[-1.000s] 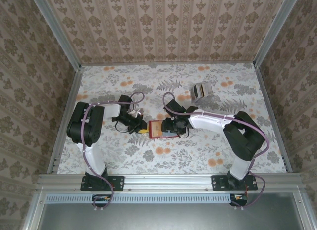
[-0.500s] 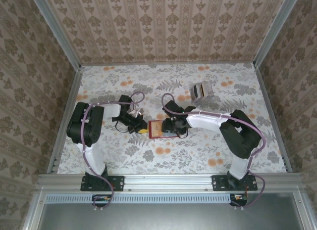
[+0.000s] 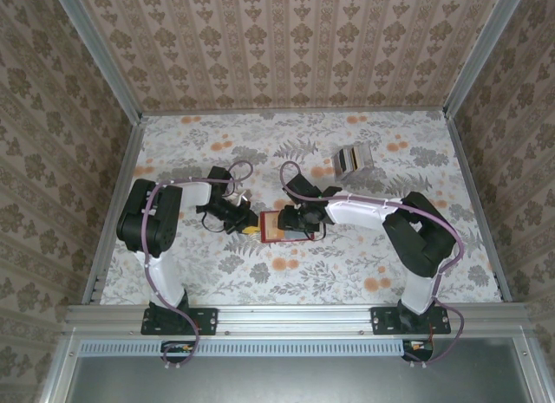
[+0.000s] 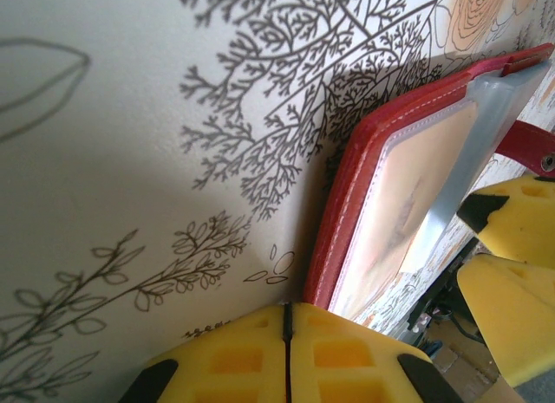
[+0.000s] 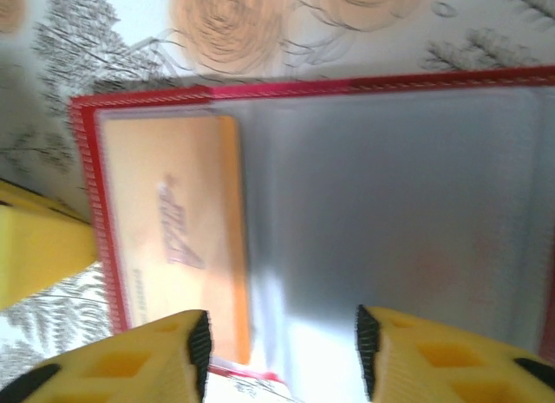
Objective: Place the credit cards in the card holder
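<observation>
Overhead first: red card holder [image 3: 276,226] open flat on the floral table [image 3: 217,143], mid-table, with the left gripper [image 3: 249,223] at its left edge and the right gripper [image 3: 289,219] over its right half. Clear striped box [image 3: 353,163] well apart, far right.

From the left wrist: left gripper [image 4: 287,334] closed, fingertips just at the card holder [image 4: 347,186] corner. Yellow card [image 4: 408,195] under a clear pocket.

From the right wrist: right gripper [image 5: 282,342] with fingers apart above the card holder [image 5: 87,160]. Yellow card [image 5: 173,221] in its left half, pale grey-blue panel [image 5: 390,212] beside it.
</observation>
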`<action>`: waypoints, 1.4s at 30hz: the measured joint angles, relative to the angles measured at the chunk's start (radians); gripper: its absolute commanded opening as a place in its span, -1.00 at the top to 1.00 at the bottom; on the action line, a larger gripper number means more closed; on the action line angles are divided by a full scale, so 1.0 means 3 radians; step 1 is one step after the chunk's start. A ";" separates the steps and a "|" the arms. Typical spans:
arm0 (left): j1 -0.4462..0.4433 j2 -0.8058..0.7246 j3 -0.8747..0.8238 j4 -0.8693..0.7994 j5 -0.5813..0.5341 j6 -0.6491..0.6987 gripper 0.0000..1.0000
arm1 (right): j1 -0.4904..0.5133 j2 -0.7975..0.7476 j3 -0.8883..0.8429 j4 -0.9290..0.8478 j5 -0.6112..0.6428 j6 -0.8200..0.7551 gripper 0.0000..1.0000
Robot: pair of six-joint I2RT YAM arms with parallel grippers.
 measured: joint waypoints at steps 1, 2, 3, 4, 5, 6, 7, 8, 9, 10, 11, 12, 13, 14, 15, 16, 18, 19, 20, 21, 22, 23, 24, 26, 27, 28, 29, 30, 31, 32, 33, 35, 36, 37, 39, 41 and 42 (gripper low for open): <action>0.0000 0.0000 -0.0001 0.0004 0.0000 0.0000 0.85 | 0.0009 0.0000 -0.0018 0.0071 -0.0025 0.0000 0.12; 0.0000 -0.0001 -0.0003 0.0005 0.0000 0.0000 0.85 | 0.0020 0.0000 -0.0034 0.0123 -0.0042 0.0000 0.13; -0.0001 -0.0003 -0.0003 0.0008 0.0000 0.0000 0.85 | 0.0025 0.0000 -0.0047 0.0161 -0.0051 -0.0001 0.13; -0.0001 -0.0003 -0.0008 0.0018 0.0001 0.0000 0.85 | 0.0034 -0.0001 -0.0061 0.0200 -0.0052 -0.0001 0.12; -0.0003 -0.0003 -0.0010 0.0022 0.0001 0.0000 0.85 | 0.0042 -0.0001 -0.0070 0.0216 -0.0050 -0.0001 0.09; -0.0003 -0.0005 -0.0015 0.0027 0.0001 0.0000 0.85 | 0.0051 -0.0010 -0.0075 0.0212 -0.0034 0.0001 0.05; -0.0004 -0.0010 -0.0019 0.0034 0.0001 0.0000 0.85 | 0.0060 -0.0029 -0.0078 0.0191 0.0009 0.0009 0.03; -0.0004 -0.0013 -0.0022 0.0037 0.0000 0.0000 0.85 | 0.0064 -0.0052 -0.0078 0.0159 0.0061 0.0014 0.03; -0.0004 -0.0015 -0.0022 0.0038 0.0000 0.0000 0.85 | 0.0066 -0.0099 -0.0083 0.0112 0.0136 0.0024 0.04; -0.0004 -0.0018 -0.0025 0.0041 0.0000 0.0000 0.85 | 0.0066 -0.0164 -0.0097 0.0062 0.0212 0.0038 0.03; -0.0005 -0.0018 -0.0028 0.0045 0.0000 0.0000 0.85 | 0.0066 -0.0230 -0.0118 0.0029 0.0273 0.0061 0.03; -0.0005 -0.0018 -0.0028 0.0045 0.0000 0.0000 0.85 | 0.0065 -0.0308 -0.0146 -0.0011 0.0334 0.0080 0.04; -0.0005 -0.0018 -0.0028 0.0045 0.0000 0.0000 0.85 | 0.0064 -0.0375 -0.0181 -0.0036 0.0383 0.0094 0.03; -0.0006 -0.0018 -0.0028 0.0046 0.0000 0.0000 0.84 | 0.0062 -0.0420 -0.0207 -0.0048 0.0412 0.0107 0.03; -0.0006 -0.0019 -0.0028 0.0045 0.0000 0.0000 0.84 | 0.0062 -0.0455 -0.0233 -0.0064 0.0436 0.0121 0.03; -0.0006 -0.0019 -0.0028 0.0045 -0.0001 0.0001 0.84 | 0.0062 -0.0464 -0.0253 -0.0079 0.0459 0.0142 0.02; -0.0006 -0.0024 -0.0029 0.0046 -0.0004 0.0000 0.84 | 0.0062 -0.0462 -0.0300 -0.0102 0.0486 0.0177 -0.03; -0.0006 -0.0024 -0.0031 0.0047 -0.0005 0.0001 0.84 | 0.0062 -0.0462 -0.0329 -0.0120 0.0492 0.0186 -0.07; -0.0006 -0.0024 -0.0031 0.0046 -0.0005 0.0000 0.84 | 0.0062 -0.0462 -0.0354 -0.0120 0.0493 0.0195 -0.09; -0.0006 -0.0024 -0.0031 0.0047 -0.0005 0.0000 0.84 | 0.0062 -0.0458 -0.0376 -0.0120 0.0492 0.0197 -0.10; -0.0006 -0.0024 -0.0031 0.0047 -0.0005 0.0001 0.84 | 0.0062 -0.0455 -0.0385 -0.0126 0.0492 0.0198 -0.10; -0.0006 -0.0024 -0.0031 0.0047 -0.0005 0.0001 0.83 | 0.0062 -0.0446 -0.0385 -0.0134 0.0492 0.0198 -0.11; -0.0006 -0.0024 -0.0031 0.0047 -0.0006 0.0001 0.83 | 0.0062 -0.0437 -0.0385 -0.0142 0.0492 0.0200 -0.10; -0.0006 -0.0024 -0.0031 0.0047 -0.0008 0.0001 0.83 | 0.0062 -0.0413 -0.0385 -0.0149 0.0491 0.0198 -0.10; -0.0006 -0.0025 -0.0031 0.0047 -0.0009 0.0001 0.83 | 0.0062 -0.0398 -0.0385 -0.0149 0.0490 0.0198 -0.11; -0.0006 -0.0027 -0.0031 0.0046 -0.0011 0.0001 0.83 | 0.0062 -0.0375 -0.0381 -0.0150 0.0487 0.0198 -0.10; -0.0008 -0.0031 -0.0031 0.0046 -0.0013 0.0001 0.83 | 0.0062 -0.0352 -0.0379 -0.0149 0.0481 0.0198 -0.09; -0.0010 -0.0031 -0.0031 0.0046 -0.0015 0.0001 0.83 | 0.0062 -0.0322 -0.0373 -0.0150 0.0477 0.0198 -0.08; -0.0011 -0.0031 -0.0031 0.0046 -0.0017 0.0001 0.83 | 0.0062 -0.0291 -0.0367 -0.0148 0.0474 0.0197 -0.08; -0.0013 -0.0031 -0.0031 0.0046 -0.0017 0.0001 0.83 | 0.0064 -0.0271 -0.0366 -0.0146 0.0474 0.0197 -0.08; -0.0013 -0.0031 -0.0031 0.0046 -0.0020 0.0001 0.83 | 0.0066 -0.0267 -0.0365 -0.0146 0.0476 0.0197 -0.07; -0.0014 -0.0032 -0.0031 0.0046 -0.0023 0.0001 0.83 | 0.0076 -0.0264 -0.0346 -0.0146 0.0474 0.0197 -0.03; -0.0013 -0.0032 -0.0031 0.0046 -0.0024 0.0001 0.83 | 0.0079 -0.0262 -0.0336 -0.0145 0.0473 0.0196 -0.01; -0.0014 -0.0033 -0.0031 0.0046 -0.0024 0.0001 0.83 | 0.0083 -0.0261 -0.0332 -0.0142 0.0465 0.0196 0.00; -0.0014 -0.0033 -0.0031 0.0046 -0.0025 0.0001 0.83 | 0.0085 -0.0258 -0.0329 -0.0139 0.0453 0.0196 0.03; -0.0018 -0.0034 -0.0031 0.0046 -0.0027 0.0001 0.83 | 0.0085 -0.0252 -0.0329 -0.0136 0.0426 0.0186 0.11; -0.0019 -0.0037 -0.0031 0.0046 -0.0028 0.0001 0.82 | 0.0085 -0.0249 -0.0329 -0.0125 0.0411 0.0174 0.14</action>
